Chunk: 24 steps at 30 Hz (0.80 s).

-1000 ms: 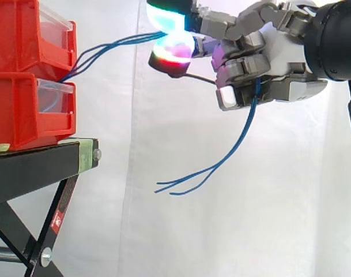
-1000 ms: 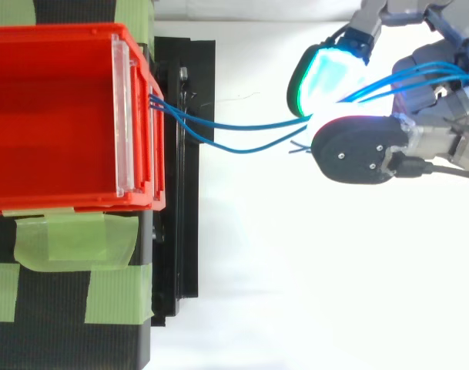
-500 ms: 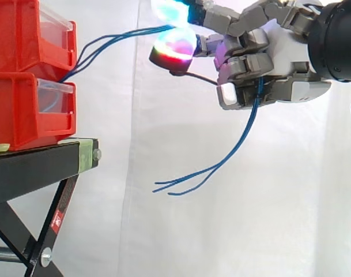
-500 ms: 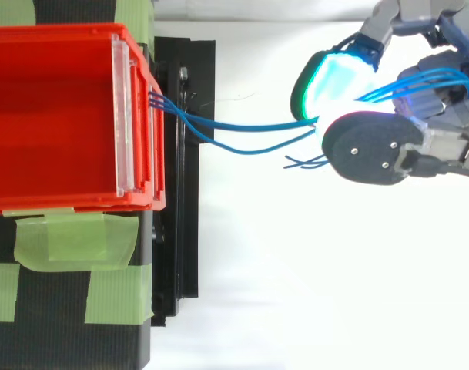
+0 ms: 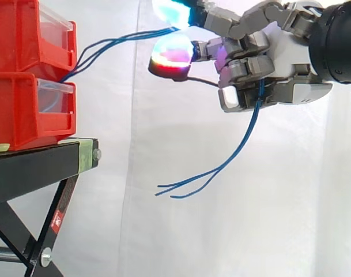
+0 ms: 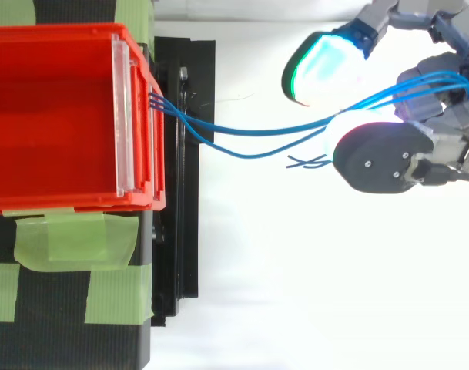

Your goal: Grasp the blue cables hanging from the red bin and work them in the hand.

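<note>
White curtain all round. The stacked red plastic bins sit on the black metal stand. The silver robot hand hangs well apart from them, fingers curled round the thin blue cables. Those run slack from the bins' front through the palm, loose ends dangling below. They look light, limp and slippery, so mid-span in free air is the spot. The glowing pads flank them, though contact there is hard to judge. Nothing is in the way.

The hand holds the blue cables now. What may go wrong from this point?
1. The cables run from the bins to the hand with little slack; more pull may drag them out or shift a bin.
2. The pads stand apart, so only the curled fingers hold the cables; they may slip.
</note>
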Motion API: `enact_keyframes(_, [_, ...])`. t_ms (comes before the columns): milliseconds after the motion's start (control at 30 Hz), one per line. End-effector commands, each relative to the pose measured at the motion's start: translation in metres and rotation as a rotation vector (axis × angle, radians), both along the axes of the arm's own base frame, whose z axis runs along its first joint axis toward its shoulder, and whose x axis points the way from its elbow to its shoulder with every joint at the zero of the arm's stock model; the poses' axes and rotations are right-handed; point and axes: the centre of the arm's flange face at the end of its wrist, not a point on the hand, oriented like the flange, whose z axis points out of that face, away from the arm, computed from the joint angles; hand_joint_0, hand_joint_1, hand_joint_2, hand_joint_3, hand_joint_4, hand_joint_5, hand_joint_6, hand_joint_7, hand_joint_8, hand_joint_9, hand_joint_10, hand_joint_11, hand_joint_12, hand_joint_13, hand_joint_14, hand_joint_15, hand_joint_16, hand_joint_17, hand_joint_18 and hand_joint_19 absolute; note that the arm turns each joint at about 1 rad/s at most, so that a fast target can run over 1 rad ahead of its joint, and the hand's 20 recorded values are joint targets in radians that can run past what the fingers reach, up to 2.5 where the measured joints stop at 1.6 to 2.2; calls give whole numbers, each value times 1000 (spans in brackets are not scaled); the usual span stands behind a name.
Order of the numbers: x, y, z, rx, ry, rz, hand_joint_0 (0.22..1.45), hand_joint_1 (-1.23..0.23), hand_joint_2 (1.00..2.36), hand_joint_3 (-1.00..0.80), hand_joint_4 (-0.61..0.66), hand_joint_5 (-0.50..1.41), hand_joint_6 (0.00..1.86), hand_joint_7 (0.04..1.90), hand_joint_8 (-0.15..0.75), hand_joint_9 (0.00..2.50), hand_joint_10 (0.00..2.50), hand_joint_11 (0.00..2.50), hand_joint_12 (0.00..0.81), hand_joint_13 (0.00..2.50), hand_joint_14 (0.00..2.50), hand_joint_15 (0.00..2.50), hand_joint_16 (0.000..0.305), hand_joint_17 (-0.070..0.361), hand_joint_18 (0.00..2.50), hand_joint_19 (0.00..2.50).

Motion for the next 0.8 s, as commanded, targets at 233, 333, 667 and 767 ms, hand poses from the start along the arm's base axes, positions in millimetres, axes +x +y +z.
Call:
enact_keyframes(233, [0,0,0,-1,1,0,922,-589,1014,-657,226,-75,695,1097,580,1706,2500,2500,706,2097,2500,2148,210,158,2500,766])
enact_keyframes(333, [0,1,-1,-4,5,2,945,-628,1013,-690,222,-85,746,1068,580,1706,2500,2500,706,2097,2500,2148,210,158,2500,766])
enact_keyframes(667, [-1,4,-2,-74,75,35,928,-628,1008,-818,226,-93,811,1039,580,1706,2500,2500,706,2097,2500,2148,210,158,2500,766])
enact_keyframes(767, [0,6,-2,-145,131,67,928,-627,1008,-814,227,-94,818,1043,580,1706,2500,2500,706,2097,2500,2148,210,158,2500,766])
